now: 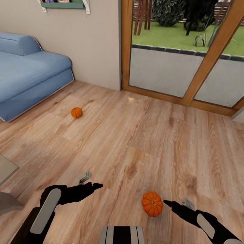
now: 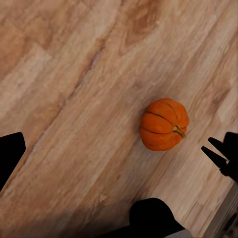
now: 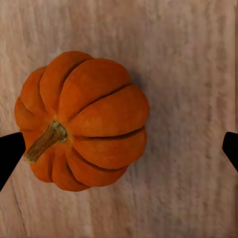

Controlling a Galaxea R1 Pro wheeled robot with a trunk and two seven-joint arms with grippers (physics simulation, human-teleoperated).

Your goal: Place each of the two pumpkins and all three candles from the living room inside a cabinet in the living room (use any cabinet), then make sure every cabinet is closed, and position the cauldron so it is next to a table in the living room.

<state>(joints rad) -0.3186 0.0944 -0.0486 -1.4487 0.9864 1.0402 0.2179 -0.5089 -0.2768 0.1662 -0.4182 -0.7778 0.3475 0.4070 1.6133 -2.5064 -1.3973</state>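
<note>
Pumpkins come first, and the nearer pumpkin (image 1: pixel 152 203) sits on the wooden floor (image 1: pixel 142 142) just beside my right claw (image 1: pixel 168 203), a little to its inner side and between my two arms. Through the right wrist camera that same pumpkin (image 3: pixel 82 121) lies directly beneath the claw, stem tipped sideways, with one dark fingertip at each edge of the picture and floor between only the right one and the fruit. So my right claw stands wide and holds nothing, not yet touching the pumpkin.

My left claw (image 1: pixel 96 185) hovers over bare floor, well apart from the pumpkin on its far side; its wrist camera catches the pumpkin (image 2: pixel 163 124) off to one side. I cannot tell how wide that claw is, but it carries nothing.

Farther out, ahead of my left claw, the second pumpkin (image 1: pixel 76 112) rests on the floor near the blue sofa (image 1: pixel 30 74). A small pale thing (image 1: pixel 131 99) lies by the glazed door (image 1: pixel 176 51); it may be a candle, but it is too small to say.

As I judge it, the task is barely begun: both pumpkins are on the floor, nothing stowed. Candles, cabinet closing and the cauldron all remain.
</note>
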